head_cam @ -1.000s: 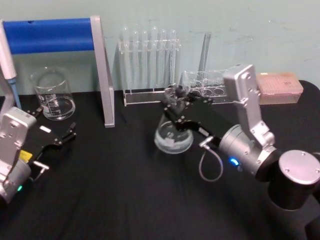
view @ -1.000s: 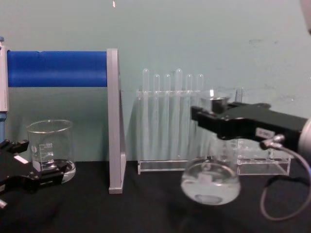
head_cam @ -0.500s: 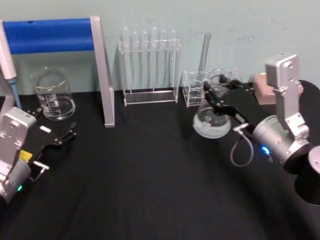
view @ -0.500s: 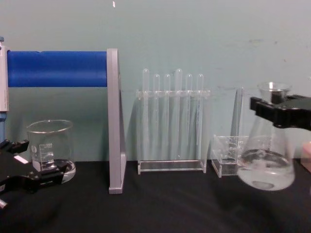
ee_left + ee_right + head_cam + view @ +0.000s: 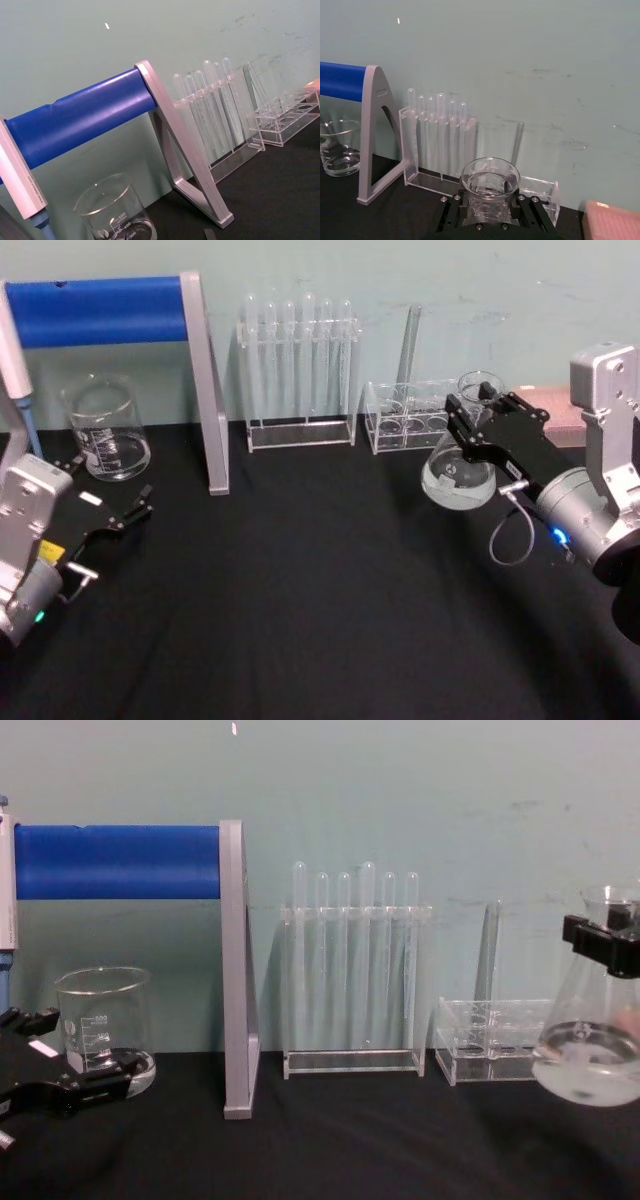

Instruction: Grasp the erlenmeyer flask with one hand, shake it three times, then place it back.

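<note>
Reaches in from the right edge, right gripper (image 5: 478, 405) aimed toward the back wall. Clamps narrow on the neck of the flask (image 5: 458, 480) just under the rim, holding it upright, near the low rack (image 5: 405, 425), clear liquid in its base. Holds the left gripper (image 5: 110, 490) wide open above the table (image 5: 300, 590) near the beaker (image 5: 105, 430).

At far left a beaker (image 5: 103, 430), stand (image 5: 205, 390) right of it, test tube rack (image 5: 298, 370) far centre, low rack (image 5: 405, 422) to its right, erlenmeyer flask (image 5: 457, 480) far right in my right gripper (image 5: 472, 412), my left gripper (image 5: 110, 485) near left before the beaker.
</note>
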Motion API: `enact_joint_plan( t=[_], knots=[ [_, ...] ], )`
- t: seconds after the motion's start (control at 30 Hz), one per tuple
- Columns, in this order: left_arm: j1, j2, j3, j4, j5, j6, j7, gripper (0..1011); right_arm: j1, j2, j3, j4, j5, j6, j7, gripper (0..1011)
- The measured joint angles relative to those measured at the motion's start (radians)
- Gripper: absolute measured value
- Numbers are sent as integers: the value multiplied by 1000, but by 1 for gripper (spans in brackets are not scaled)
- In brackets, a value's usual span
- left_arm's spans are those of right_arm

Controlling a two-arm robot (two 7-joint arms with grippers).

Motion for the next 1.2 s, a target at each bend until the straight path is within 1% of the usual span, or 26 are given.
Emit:
enact_joint_plan(
  t=[0.07,0.17,0.4,0.5,0.67,0.7,0.83,0.97,1.2],
  knots=[
    [0,0,0,0,0,0,0,1001,0,-3,-2,-1,-2,0,6,449],
    [0,0,0,0,0,0,0,1001,0,-8,-14,-2,-5,1,20,449],
    [0,0,0,0,0,0,0,1000,9,-20,-61,-4,-7,5,60,449],
    [0,0,0,0,0,0,0,1001,16,-25,-94,-5,-7,5,85,449],
    [0,0,0,0,0,0,0,1001,25,-28,-135,-7,-1,6,111,449],
    [0,0,0,0,0,0,0,1001,25,-28,-135,-7,-1,6,111,449],
    [0,0,0,0,0,0,0,1001,32,-29,-157,-7,7,6,121,449],
    [0,0,0,0,0,0,0,1001,34,-28,-168,-7,11,5,123,449],
    [0,0,0,0,0,0,0,1001,35,-24,-177,-4,19,2,122,449]
  ],
)
